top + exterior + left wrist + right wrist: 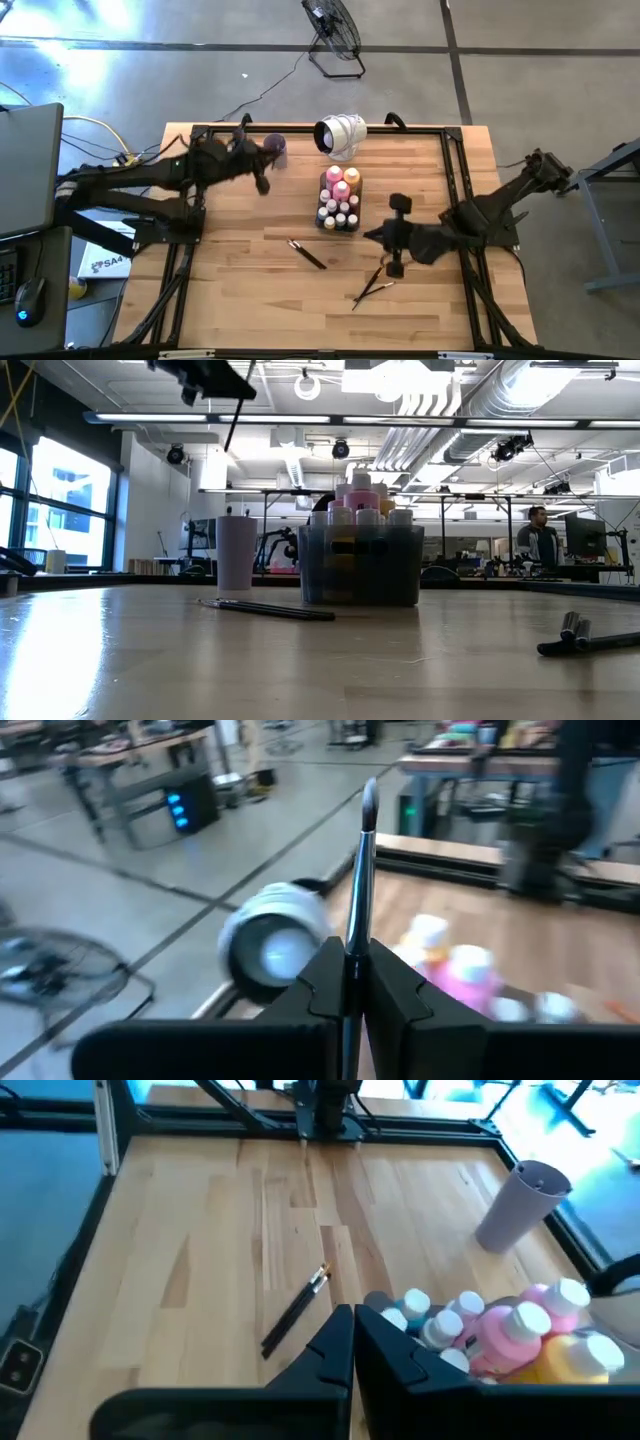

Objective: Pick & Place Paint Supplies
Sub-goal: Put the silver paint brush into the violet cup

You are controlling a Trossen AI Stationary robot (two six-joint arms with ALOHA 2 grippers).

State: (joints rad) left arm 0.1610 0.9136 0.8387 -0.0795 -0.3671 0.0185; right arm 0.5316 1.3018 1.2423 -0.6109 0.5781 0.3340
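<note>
The left gripper point(262, 172) hung in the upper left of the high view, just beside the lilac cup point(275, 149), its fingers clenched on a paintbrush point(358, 870) that stood up between them with its bristles clear of the pads. The right gripper point(385, 237) sat right of center, just below the tray point(340, 200) of paint bottles point(342, 186), jaws pressed together and grasping nothing that could be seen.

2 brushes point(307, 253) lay side by side on the wood in the lower middle of the high view, and 2 more point(372, 288) lay crossed toward the lower right, near the right gripper.

The held brush looked pinched near its metal ferrule, so it could pivot or slip while being carried. If it tipped, the tip could catch the cup's rim instead of dropping inside, and the light cup could topple. The crossed pair posed another risk: closing on 1 could drag or flick the other toward the table edge point(330, 346).
</note>
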